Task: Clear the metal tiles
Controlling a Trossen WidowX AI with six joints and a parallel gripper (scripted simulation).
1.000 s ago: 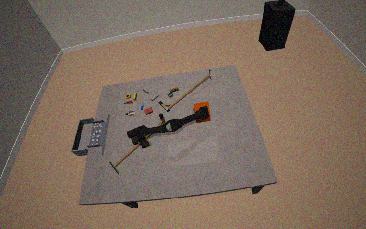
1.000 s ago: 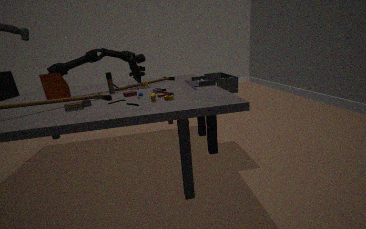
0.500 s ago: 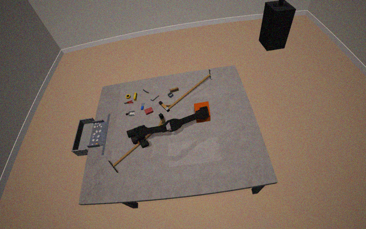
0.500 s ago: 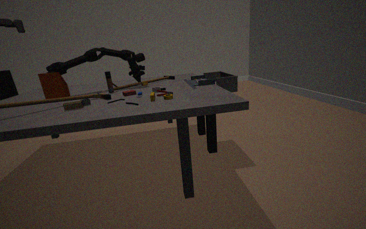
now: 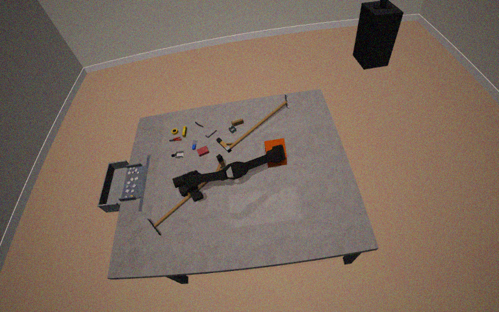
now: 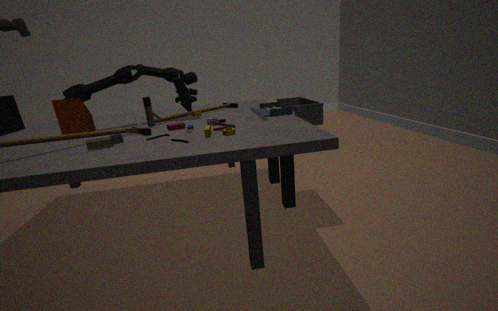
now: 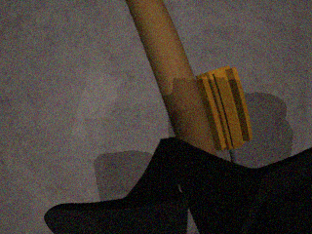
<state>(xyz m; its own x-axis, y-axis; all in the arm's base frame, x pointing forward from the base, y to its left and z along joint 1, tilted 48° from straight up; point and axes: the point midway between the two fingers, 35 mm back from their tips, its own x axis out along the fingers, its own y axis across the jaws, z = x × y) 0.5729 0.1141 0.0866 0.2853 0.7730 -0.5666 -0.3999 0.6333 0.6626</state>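
Note:
The long scraper (image 5: 173,210) (image 6: 211,109) (image 7: 156,44) lies across the table with its blade (image 5: 157,229) short of the steel bench plate (image 5: 141,184). A dark-topped post (image 5: 219,158) (image 6: 148,106) stands upright at its other end. My gripper (image 5: 190,192) (image 6: 189,107) (image 7: 168,144) is shut, its fingertips low at the middle of the handle; the handle is too thick to be between them. A grooved yellow block (image 7: 226,109) (image 6: 197,114) sits against the handle there. Several pale metal tiles (image 5: 128,184) lie on the plate. The catch box (image 5: 106,187) (image 6: 310,111) adjoins its far end.
A second long-handled tool (image 5: 257,127) (image 6: 65,136) lies behind the arm. A red block (image 5: 203,151) (image 6: 176,126), a yellow ring (image 5: 175,130) (image 6: 229,131), a wooden block (image 5: 237,121) (image 6: 98,142) and other small items lie between it and the plate.

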